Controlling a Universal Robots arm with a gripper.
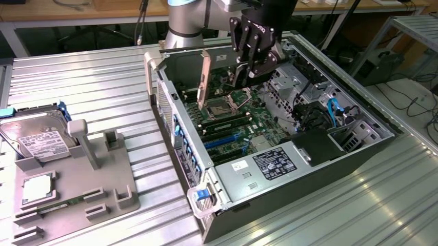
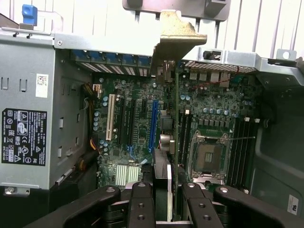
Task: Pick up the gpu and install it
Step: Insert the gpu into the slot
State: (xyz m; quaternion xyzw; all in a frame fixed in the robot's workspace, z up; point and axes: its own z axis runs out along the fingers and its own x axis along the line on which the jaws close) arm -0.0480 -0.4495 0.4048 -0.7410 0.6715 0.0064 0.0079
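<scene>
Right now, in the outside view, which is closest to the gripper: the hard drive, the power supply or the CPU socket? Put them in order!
1. CPU socket: inside the case, just beneath the gripper, which holds the gpu.
2. Power supply: at the case's near end.
3. Hard drive: outside the case, far on the exterior view's left.

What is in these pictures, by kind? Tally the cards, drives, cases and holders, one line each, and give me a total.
Graphics card: 1
Hard drive: 1
Computer case: 1
Grey parts holder: 1
Total: 4
</scene>
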